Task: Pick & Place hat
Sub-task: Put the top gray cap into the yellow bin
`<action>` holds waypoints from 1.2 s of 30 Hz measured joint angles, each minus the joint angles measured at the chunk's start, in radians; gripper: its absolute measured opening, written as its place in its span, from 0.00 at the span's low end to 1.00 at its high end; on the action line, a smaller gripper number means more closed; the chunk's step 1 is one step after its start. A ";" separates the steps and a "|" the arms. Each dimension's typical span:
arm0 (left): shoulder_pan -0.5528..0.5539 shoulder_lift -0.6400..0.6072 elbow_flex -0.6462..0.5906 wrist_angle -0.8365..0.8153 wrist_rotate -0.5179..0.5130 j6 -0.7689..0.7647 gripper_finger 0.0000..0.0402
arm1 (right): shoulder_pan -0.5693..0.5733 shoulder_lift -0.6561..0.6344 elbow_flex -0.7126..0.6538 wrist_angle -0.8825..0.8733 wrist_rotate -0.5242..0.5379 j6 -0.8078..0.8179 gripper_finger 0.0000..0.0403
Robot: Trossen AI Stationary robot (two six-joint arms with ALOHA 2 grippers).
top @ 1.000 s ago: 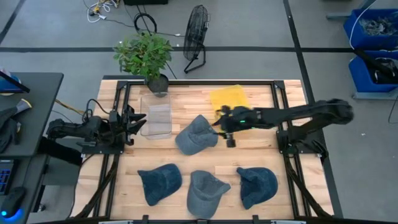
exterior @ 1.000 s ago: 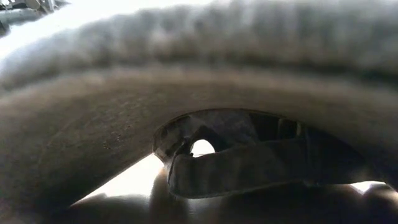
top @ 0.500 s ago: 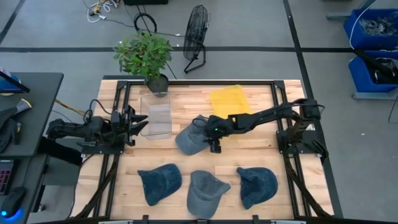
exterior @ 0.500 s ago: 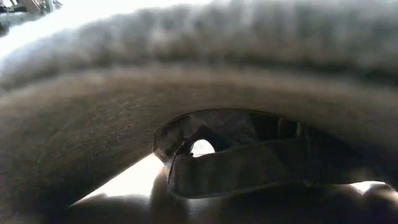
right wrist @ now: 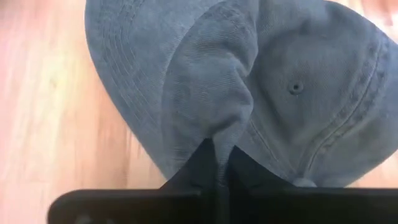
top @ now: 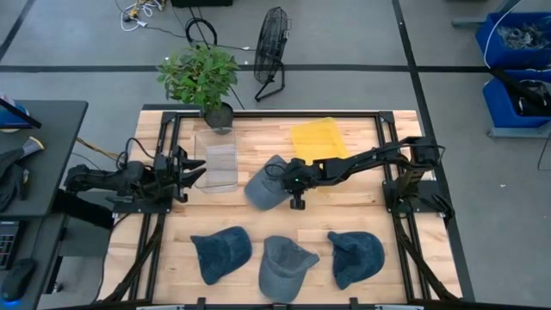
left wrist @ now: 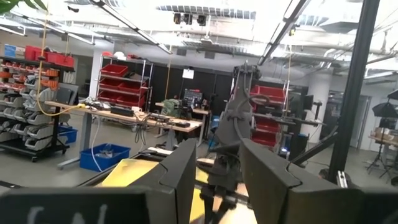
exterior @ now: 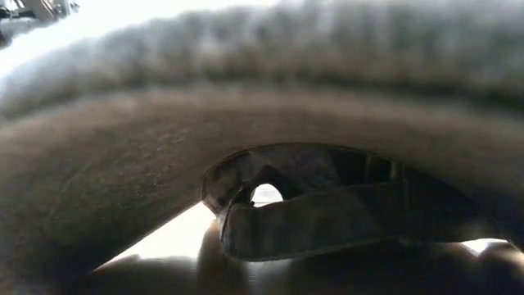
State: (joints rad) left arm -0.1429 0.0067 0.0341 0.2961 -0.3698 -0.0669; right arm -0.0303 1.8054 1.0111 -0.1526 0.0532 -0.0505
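A grey-blue hat lies in the middle of the wooden table. My right gripper reaches it from the right and is shut on its cloth; the right wrist view shows the hat's crown and brim just past the fingers. Near the left edge, my left gripper waits open, with nothing between its fingers. Three more grey-blue hats lie in a row along the near edge. One of them fills the low view. My right gripper pinches a raised fold of the crown cloth between its two fingers, on the hat's side toward the table's right edge. The fingers come from the right, slanting down. The cloth bunches into a ridge at the fingertips, and the hat rests on the table.
A clear plastic bin stands just left of the held hat, in front of my left gripper. A yellow tray lies at the far middle. A potted plant stands at the far left corner. Bare wood shows between the held hat and the front row.
My right gripper has gone toward the table's left edge, from beside the hat onto its right side. The hat's outline has drawn in a little on that side.
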 joint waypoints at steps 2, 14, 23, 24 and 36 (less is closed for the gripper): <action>0.000 0.000 0.000 -0.017 0.000 0.000 0.32 | 0.005 -0.016 0.028 -0.043 0.003 -0.011 0.05; 0.000 0.000 0.000 -0.041 0.000 -0.053 0.32 | 0.083 -0.242 0.338 -0.417 0.219 -0.346 0.01; 0.000 0.000 0.000 -0.041 0.000 -0.053 0.32 | 0.065 -0.432 0.439 -0.822 0.304 -0.391 0.01; 0.000 0.000 0.000 -0.040 0.000 -0.053 0.32 | 0.054 -0.452 0.435 -0.870 0.300 -0.387 0.01; 0.000 0.000 0.000 -0.038 -0.003 -0.053 0.32 | -0.129 -0.541 0.266 -1.101 0.252 -0.884 0.01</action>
State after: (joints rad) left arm -0.1429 0.0067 0.0345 0.2577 -0.3729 -0.1200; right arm -0.1591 1.2640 1.2769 -1.2535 0.3056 -0.9344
